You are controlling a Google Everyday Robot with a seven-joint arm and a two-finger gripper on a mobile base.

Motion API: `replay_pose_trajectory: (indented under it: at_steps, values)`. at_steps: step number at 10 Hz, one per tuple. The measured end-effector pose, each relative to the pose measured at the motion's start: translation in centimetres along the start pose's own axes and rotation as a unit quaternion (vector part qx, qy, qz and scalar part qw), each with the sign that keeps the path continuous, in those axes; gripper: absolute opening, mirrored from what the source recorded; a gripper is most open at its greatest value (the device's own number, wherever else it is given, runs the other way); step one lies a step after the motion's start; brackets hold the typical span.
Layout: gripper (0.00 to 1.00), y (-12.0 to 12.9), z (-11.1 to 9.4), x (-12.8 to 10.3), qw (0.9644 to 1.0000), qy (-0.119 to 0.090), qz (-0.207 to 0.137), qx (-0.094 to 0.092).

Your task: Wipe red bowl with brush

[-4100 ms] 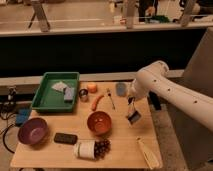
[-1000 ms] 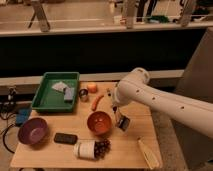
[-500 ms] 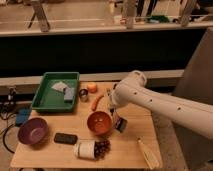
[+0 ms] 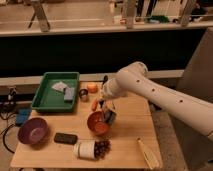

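1. The hand point(image 4: 108, 114) hangs at the end of the white arm point(image 4: 150, 95), which reaches in from the right of the view. It is well above the tabletop point(image 4: 131, 131), over the right-hand rim of the red bowl point(image 4: 97, 125). It reads as one dark-and-pale mass, so I cannot tell how far open it is, but it has hold of the brush.
2. The red bowl stands upright near the middle of the tabletop. Its glossy inside lies just to the view's left of the hand and a little toward the camera. The hand overlaps the rim in the view, but whether they touch cannot be told.
3. The brush's dark head shows just below the hand. A slim dark sliver point(image 4: 104, 80) stands up beside the wrist, behind the bowl. It may be a part of the arm.
4. In my judgement, the coming move turns on that short offset. The hand would have to shift a little to the view's left and dip, so that the brush meets the bowl's inner wall rather than its rim.
5. Further out, a green tray point(image 4: 46, 103) lies at the back left and a purple bowl point(image 4: 32, 131) at the front left. Both are well apart from the hand. A flat black block point(image 4: 65, 138) and a white cup point(image 4: 86, 149) lie near the red bowl's front, and a pale long object point(image 4: 148, 153) lies at the front right.
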Motion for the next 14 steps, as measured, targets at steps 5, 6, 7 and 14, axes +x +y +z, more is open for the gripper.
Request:
replay_pose_trajectory:
  at_steps: [5, 6, 7, 14]
  values:
    - [0.08, -2.1, 2.8, 0.6, 0.9922, 0.003, 0.0, 0.124]
    - [0.08, -1.9, 3.3, 0.4, 0.9913, 0.004, -0.001, 0.131]
    - [0.08, -1.6, 3.9, 0.2, 0.9911, 0.004, -0.001, 0.133]
    - [0.08, 2.5, 7.4, -0.8, 0.9866, -0.001, 0.019, 0.162]
